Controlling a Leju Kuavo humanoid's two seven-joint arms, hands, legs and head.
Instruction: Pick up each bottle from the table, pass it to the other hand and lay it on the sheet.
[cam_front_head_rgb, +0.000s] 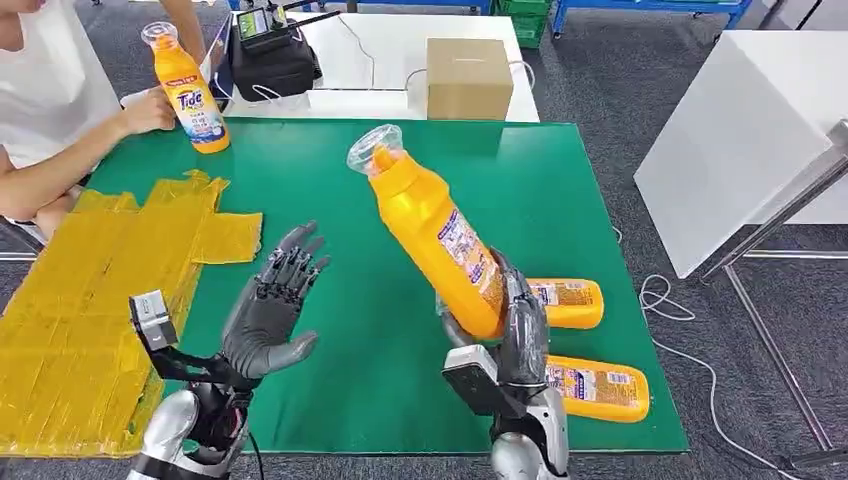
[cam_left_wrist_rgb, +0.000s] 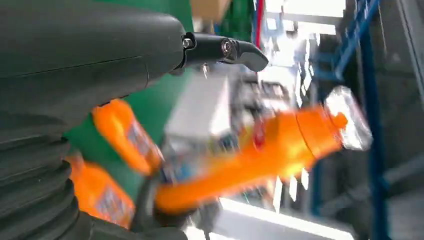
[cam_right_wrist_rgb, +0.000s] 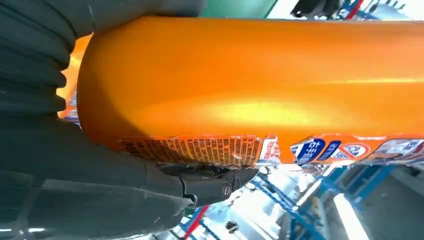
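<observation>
The right hand (cam_front_head_rgb: 520, 335) grasps an orange bottle (cam_front_head_rgb: 435, 235) by its lower part and holds it above the green table (cam_front_head_rgb: 560, 190), tilted, with the clear cap pointing up and to the left. The left hand (cam_front_head_rgb: 270, 310) is released, fingers spread, palm facing the bottle, apart from it. Two more orange bottles (cam_front_head_rgb: 575, 345) lie on the table beside the right hand. The yellow sheet (cam_front_head_rgb: 90, 300) lies at the left. A person's hand (cam_front_head_rgb: 150, 110) holds another bottle (cam_front_head_rgb: 190, 95) upright at the far corner.
</observation>
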